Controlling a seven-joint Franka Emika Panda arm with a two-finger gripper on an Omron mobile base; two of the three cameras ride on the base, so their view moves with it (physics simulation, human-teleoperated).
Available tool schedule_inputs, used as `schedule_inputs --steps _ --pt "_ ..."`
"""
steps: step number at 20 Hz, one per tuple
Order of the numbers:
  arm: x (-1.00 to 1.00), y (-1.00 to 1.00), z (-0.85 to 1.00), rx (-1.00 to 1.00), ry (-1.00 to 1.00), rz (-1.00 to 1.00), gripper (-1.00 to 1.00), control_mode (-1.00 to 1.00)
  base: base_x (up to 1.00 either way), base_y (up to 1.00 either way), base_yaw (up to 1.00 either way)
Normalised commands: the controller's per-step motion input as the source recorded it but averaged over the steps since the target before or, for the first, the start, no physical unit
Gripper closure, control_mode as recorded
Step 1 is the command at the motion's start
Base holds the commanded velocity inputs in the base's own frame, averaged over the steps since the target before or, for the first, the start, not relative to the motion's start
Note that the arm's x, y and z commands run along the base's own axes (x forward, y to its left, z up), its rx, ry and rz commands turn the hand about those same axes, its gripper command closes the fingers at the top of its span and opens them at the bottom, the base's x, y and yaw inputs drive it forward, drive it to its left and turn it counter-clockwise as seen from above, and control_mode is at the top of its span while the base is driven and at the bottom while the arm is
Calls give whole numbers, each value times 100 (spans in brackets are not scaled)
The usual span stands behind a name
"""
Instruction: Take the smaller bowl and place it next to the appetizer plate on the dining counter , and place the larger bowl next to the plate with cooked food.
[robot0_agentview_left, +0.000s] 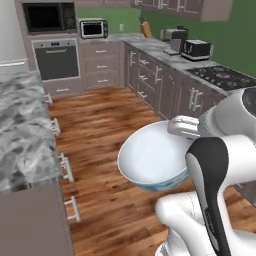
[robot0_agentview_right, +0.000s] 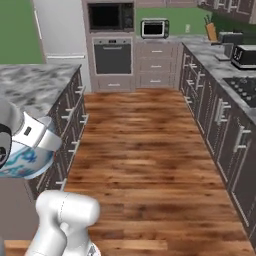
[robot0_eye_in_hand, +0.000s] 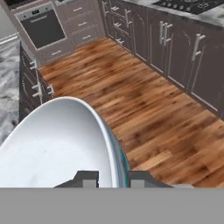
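The larger bowl is up in the air over the wood floor, carried by the arm in the aisle between the two runs of cabinets. In the hand view the tool is clamped on the bowl's rim: one dark fingertip sits inside the white wall, the other outside against the teal edge, with the rim running right between them. From the left base view you get the plain white inside of the bowl, tilted toward the camera. From the right base view a bit of the blue pattern on the outside peeks out low on the left, behind the white wrist.

The dining bench with the grey-white marbled top is off to the robot's left, brown drawers with light handles facing the aisle. The bowl is beside it, not over it, going by the left base view.

On the other side there's the marbled bench with the stove and a toaster. At the far end, a built-in oven with a microwave above, and a small toaster oven on the corner.

As for brands or labels: nothing I can read anywhere, all too small or blurry.
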Motion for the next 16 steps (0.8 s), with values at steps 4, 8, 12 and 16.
schedule_inputs --steps 4,8,12,16 --pt "0 0 0 0 0 0 100 100 -38 68 56" --pt "0 0 0 0 0 0 100 100 -3 96 49" --pt "0 0 0 0 0 0 100 100 3 100 42" --pt "0 0 0 0 0 0 100 100 17 100 37"
